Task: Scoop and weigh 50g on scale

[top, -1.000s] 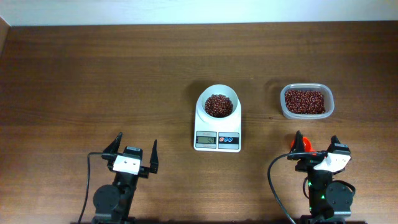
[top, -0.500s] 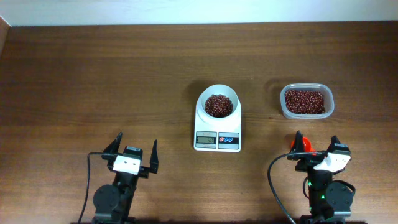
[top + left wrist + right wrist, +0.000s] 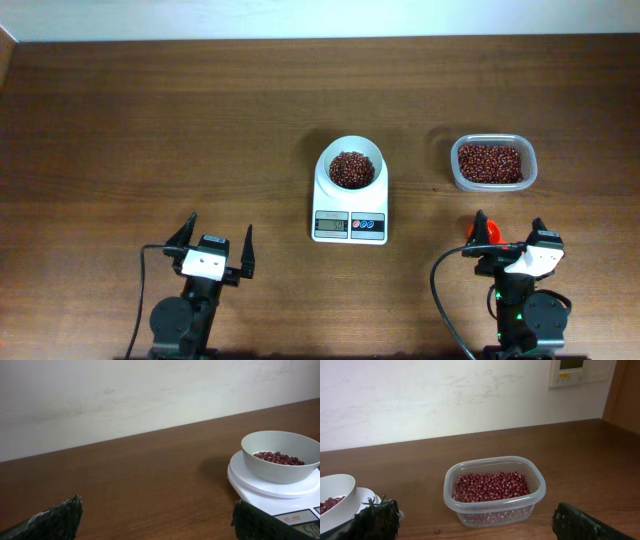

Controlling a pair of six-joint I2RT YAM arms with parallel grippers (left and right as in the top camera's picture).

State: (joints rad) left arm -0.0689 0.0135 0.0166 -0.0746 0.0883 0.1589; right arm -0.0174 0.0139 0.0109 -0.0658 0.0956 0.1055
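Left wrist view crops the scale at its display

I'm looking down on a dark brown wood-grain table. Directly on it, near the middle, sits the small white rectangular digital scale. To its right, well apart, is a clear plastic tub of red beans. Nearer my side lies a small red-orange item, partly hidden. One loose red bean rests just beside the tub.
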